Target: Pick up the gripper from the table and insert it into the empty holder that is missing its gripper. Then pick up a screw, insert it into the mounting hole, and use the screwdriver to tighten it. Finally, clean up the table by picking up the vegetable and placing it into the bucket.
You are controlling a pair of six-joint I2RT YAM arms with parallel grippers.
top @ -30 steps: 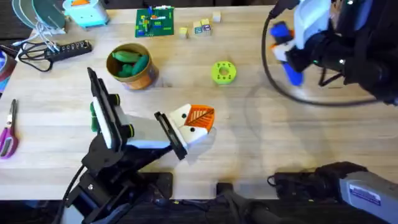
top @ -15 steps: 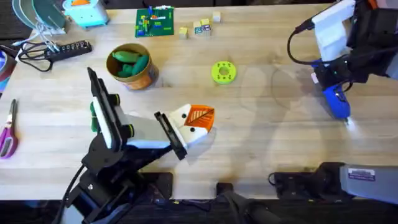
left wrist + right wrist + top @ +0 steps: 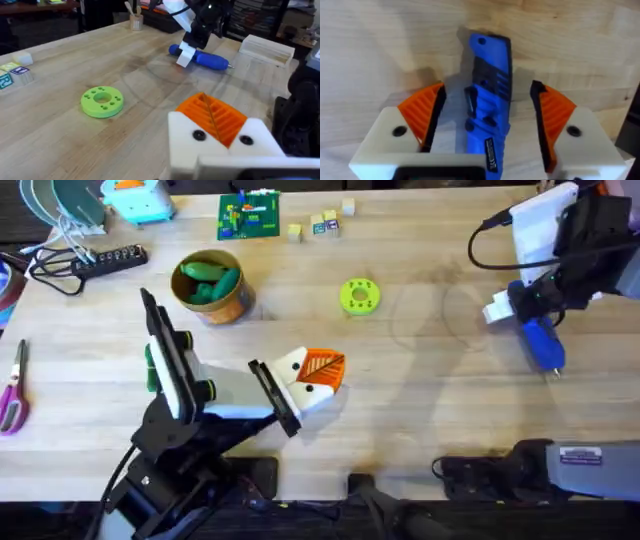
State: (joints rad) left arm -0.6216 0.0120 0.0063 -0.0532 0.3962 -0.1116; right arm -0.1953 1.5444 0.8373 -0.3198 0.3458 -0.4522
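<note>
- The left gripper (image 3: 310, 377) lies low on the worktop (image 3: 420, 420), near the middle. Its white blocks hold an orange ribbed pad (image 3: 212, 114) in place. It holds nothing. The two sides look close together, but I cannot tell if it is open or closed.
- It seems to rest there so the white finger block (image 3: 300, 385) stays steady for work on it. In the left wrist view, two small dark screw holes (image 3: 198, 135) show on the white block.
- The right gripper (image 3: 487, 117) is at about 3 o'clock on the worktop. Its orange pads stand apart, one on each side of the blue screwdriver (image 3: 541, 344). There are gaps on both sides, so it is open and not squeezing.
- The screwdriver lies flat on the wood with its thin metal tip pointing toward the near edge. I think it has been put down, or is about to be picked up.
- The green disc with holes (image 3: 360, 296) sits near 12 o'clock from the left gripper.
- The orange bucket (image 3: 210, 288) is at about 11 o'clock. Green vegetables (image 3: 208, 278) are inside it, but one still lies on the table by the left arm, so the clean-up is not done.
</note>
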